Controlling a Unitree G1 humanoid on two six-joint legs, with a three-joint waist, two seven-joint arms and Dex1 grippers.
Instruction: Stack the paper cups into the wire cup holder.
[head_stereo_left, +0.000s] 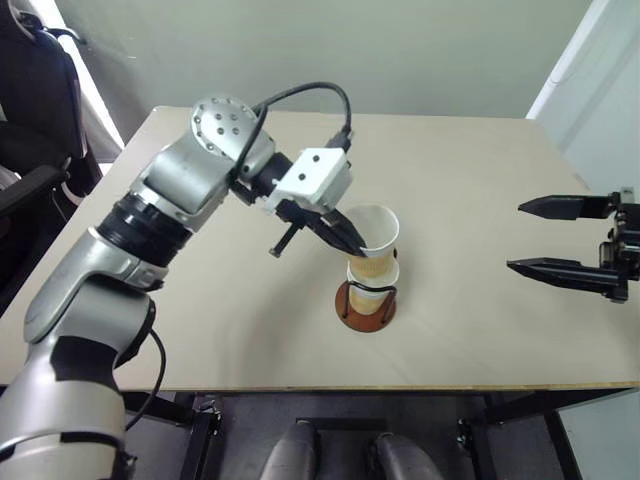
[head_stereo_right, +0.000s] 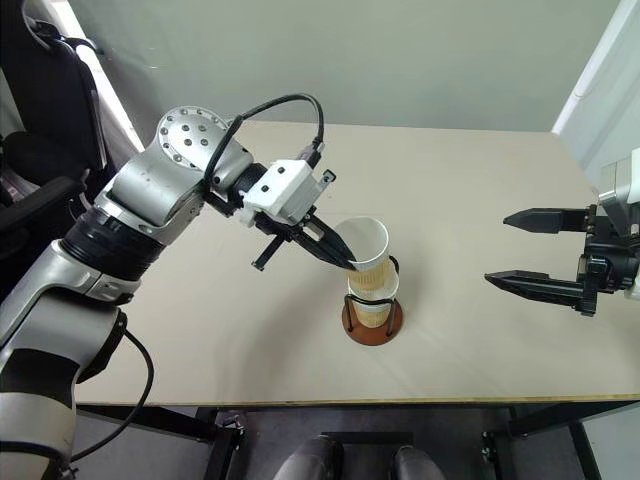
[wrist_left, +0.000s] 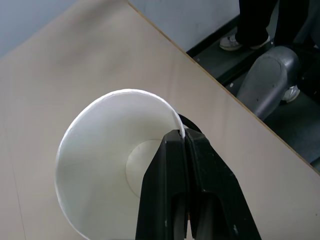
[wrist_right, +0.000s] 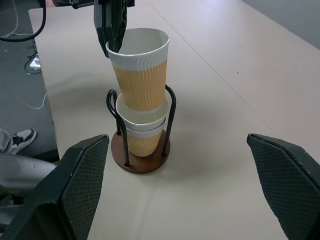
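The wire cup holder (head_stereo_left: 365, 318) stands mid-table, its reddish-brown disc base (wrist_right: 142, 160) carrying black wire loops. Two paper cups (wrist_right: 144, 131) sit nested inside it. A third paper cup (wrist_right: 140, 75), white at the rim and tan-yellow below, is part-way into that stack and leans a little. My left gripper (head_stereo_left: 355, 243) is shut on this cup's rim, one finger inside and one outside, as the left wrist view shows at the fingertips (wrist_left: 172, 137). My right gripper (head_stereo_left: 530, 237) hangs open over the table's right side, well apart from the holder, with nothing between its fingers.
The light wooden table (head_stereo_left: 480, 330) has its front edge just below the holder. A black chair (head_stereo_left: 30, 90) stands off the table's far left corner. A person's shoes (wrist_left: 232, 42) are on the floor beyond the table edge.
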